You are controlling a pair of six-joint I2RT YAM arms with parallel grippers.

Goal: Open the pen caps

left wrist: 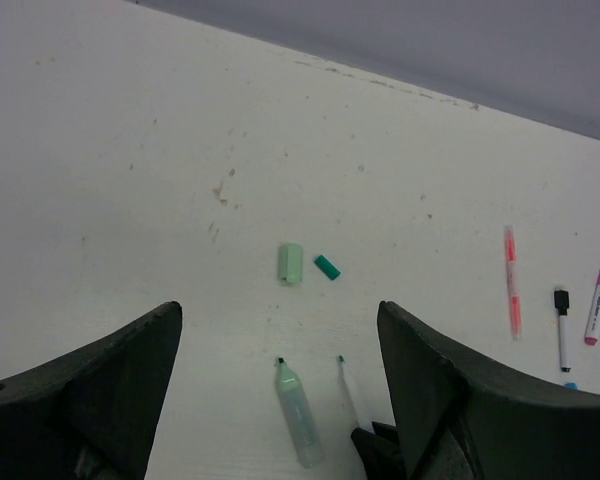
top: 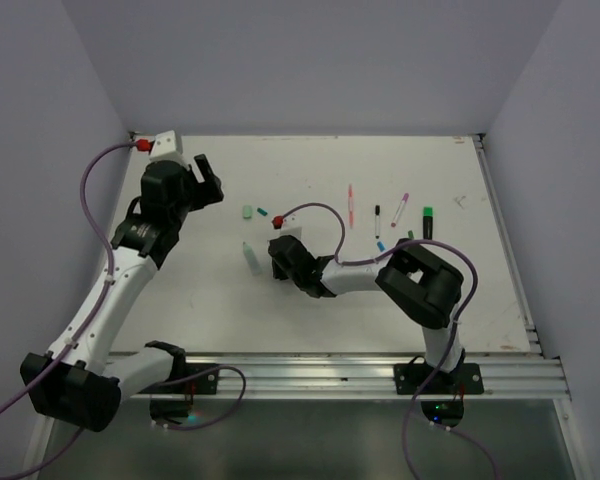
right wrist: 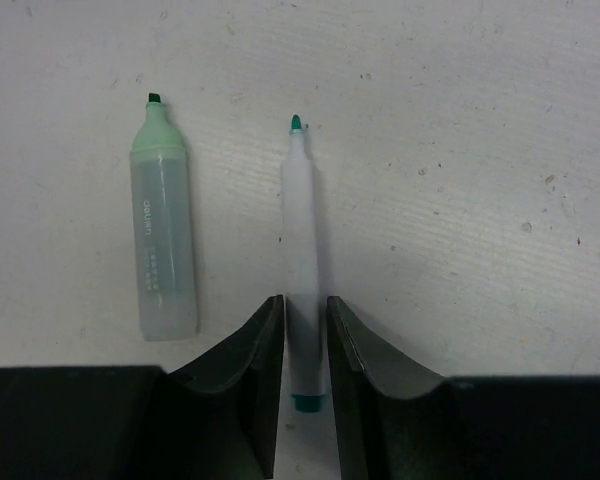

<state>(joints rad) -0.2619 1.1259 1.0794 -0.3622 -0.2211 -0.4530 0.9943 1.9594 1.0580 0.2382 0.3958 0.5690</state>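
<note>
Right jaws loosely straddle a teal-tipped pen (right wrist: 300,240) beside a highlighter (right wrist: 163,235); left jaws gape, pale cap (left wrist: 290,263) and teal cap (left wrist: 327,266) beyond.

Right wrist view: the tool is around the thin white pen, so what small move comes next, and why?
Probably open the right tool and lift clear. The thin white teal-tipped pen between its fingers already shows a bare tip, and a small teal plastic cap lies apart, so this one looks done.
</note>
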